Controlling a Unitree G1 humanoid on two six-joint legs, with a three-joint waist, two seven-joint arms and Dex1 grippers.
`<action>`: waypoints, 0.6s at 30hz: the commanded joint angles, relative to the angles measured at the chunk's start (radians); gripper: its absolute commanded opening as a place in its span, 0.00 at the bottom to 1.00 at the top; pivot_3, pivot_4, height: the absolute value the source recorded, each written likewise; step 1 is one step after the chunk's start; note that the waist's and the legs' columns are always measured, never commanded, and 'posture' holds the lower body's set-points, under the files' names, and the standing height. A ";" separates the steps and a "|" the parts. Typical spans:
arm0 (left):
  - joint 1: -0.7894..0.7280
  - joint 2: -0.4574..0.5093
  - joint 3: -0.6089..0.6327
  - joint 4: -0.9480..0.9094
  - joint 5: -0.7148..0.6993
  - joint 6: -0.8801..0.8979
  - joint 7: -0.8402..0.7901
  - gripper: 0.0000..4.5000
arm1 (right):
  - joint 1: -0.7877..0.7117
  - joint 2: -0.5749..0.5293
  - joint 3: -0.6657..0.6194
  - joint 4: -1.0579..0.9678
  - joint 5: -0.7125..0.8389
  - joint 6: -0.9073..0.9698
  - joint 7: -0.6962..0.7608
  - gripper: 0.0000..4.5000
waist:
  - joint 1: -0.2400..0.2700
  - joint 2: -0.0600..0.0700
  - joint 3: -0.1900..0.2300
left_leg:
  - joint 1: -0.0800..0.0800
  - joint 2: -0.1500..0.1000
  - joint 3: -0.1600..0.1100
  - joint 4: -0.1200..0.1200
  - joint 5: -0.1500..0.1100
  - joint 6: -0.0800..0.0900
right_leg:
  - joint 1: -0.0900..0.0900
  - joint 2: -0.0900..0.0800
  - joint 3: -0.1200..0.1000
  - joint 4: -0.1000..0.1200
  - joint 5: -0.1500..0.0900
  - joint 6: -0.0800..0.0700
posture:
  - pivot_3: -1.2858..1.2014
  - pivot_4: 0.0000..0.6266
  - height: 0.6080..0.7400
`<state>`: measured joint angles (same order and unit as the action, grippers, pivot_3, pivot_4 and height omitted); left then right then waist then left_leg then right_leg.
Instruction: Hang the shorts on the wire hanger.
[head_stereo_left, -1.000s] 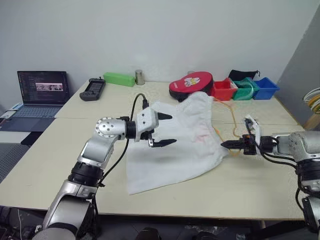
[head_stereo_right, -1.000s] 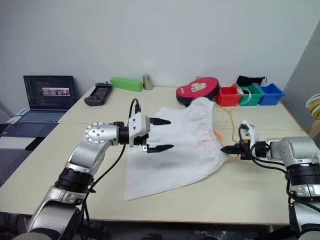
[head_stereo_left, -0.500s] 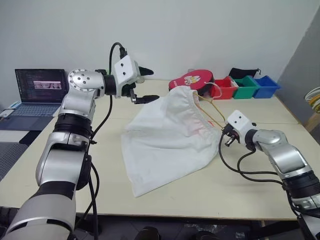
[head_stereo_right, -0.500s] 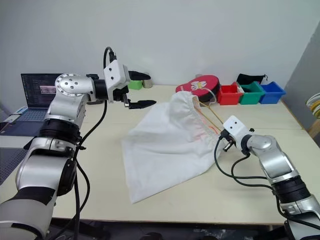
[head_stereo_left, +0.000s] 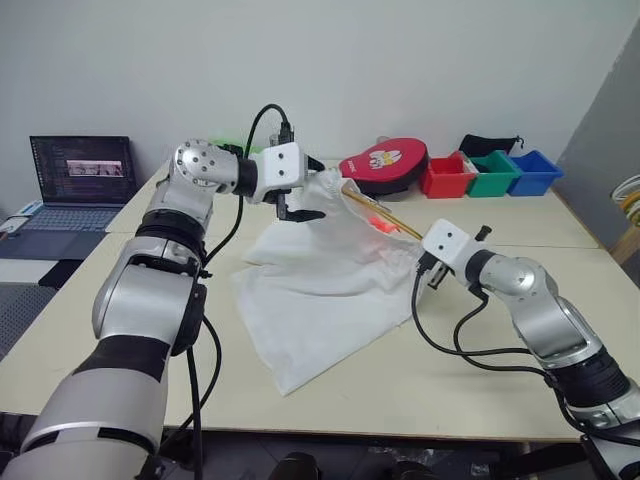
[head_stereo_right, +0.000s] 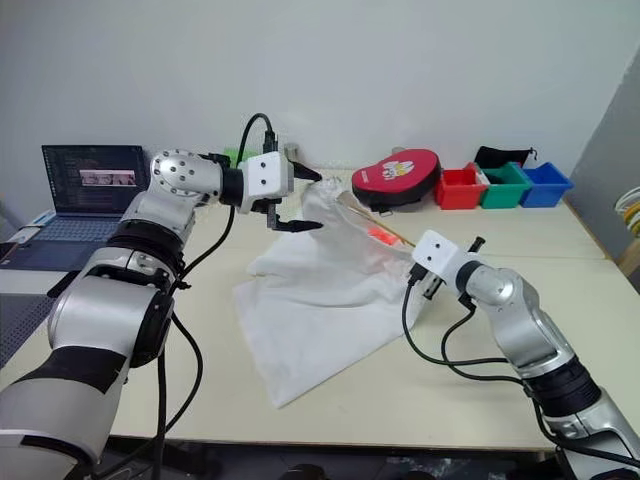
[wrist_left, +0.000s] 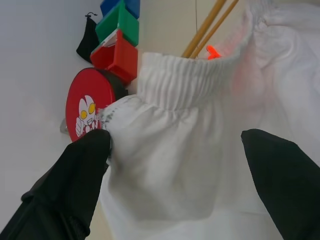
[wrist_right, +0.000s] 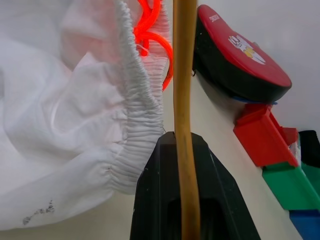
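At the shorts' (head_stereo_left: 330, 270) raised waistband edge, left end effector (head_stereo_left: 303, 190) gapes wide; beside it, right end effector (head_stereo_left: 428, 268) grips the wire hanger (head_stereo_left: 385, 213).

Much of the wire hanger (head_stereo_left: 378, 213) lies out of sight inside the shorts (head_stereo_left: 330, 285), leaving just two straight gold lengths running from the raised waistband toward the right gripper (wrist_right: 182, 145); its hook cannot be made out. The right gripper's jaws, clamped on that wire, sit behind its white housing in the head views. A small orange piece (head_stereo_left: 381, 224) just beside the wire, near the waistband, forms curved loops. The faint reddish print on the shorts cannot be read. Beyond the shorts, the laptop (head_stereo_left: 70, 180) screen is too small to read, and yellow coils (head_stereo_left: 627, 200) are cut off by the picture's right edge.
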<state>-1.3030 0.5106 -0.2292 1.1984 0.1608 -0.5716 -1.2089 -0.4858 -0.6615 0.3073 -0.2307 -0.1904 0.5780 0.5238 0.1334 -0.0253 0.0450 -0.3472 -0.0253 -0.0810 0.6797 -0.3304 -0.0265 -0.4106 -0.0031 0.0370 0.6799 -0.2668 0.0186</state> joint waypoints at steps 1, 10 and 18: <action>-0.023 -0.012 -0.039 0.014 0.066 -0.056 0.028 0.99 | -0.017 -0.010 0.011 -0.089 -0.078 -0.025 -0.007 0.00 | -0.002 0.000 0.000 | 0.000 0.000 0.000 0.000 0.000 0.000 | 0.000 0.000 0.000 0.000 0.000 0.000 | 0.61 0.00 1.00; -0.037 -0.039 -0.077 0.043 0.177 -0.058 0.236 0.99 | -0.044 -0.047 0.045 -0.123 -0.242 -0.142 -0.013 0.00 | -0.005 0.000 0.000 | 0.000 0.000 0.000 0.000 0.000 0.000 | 0.000 0.000 0.000 0.000 0.000 0.000 | 0.60 0.00 1.00; -0.020 -0.041 -0.091 0.053 0.207 -0.062 0.258 0.73 | -0.050 0.000 0.019 -0.117 -0.286 -0.163 -0.017 0.00 | -0.007 0.000 0.000 | 0.001 0.000 0.001 0.000 0.000 0.000 | 0.000 0.000 -0.001 0.001 0.000 0.000 | 0.59 0.00 1.00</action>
<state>-1.3042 0.4706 -0.3197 1.2634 0.3654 -0.6209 -0.9531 -0.5038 -0.6727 0.3728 -0.3101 -0.4626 0.4462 0.5224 0.1265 -0.0253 0.0450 -0.3467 -0.0254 -0.0801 0.6799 -0.3303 -0.0266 -0.4106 -0.0029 0.0360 0.6804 -0.2666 0.0184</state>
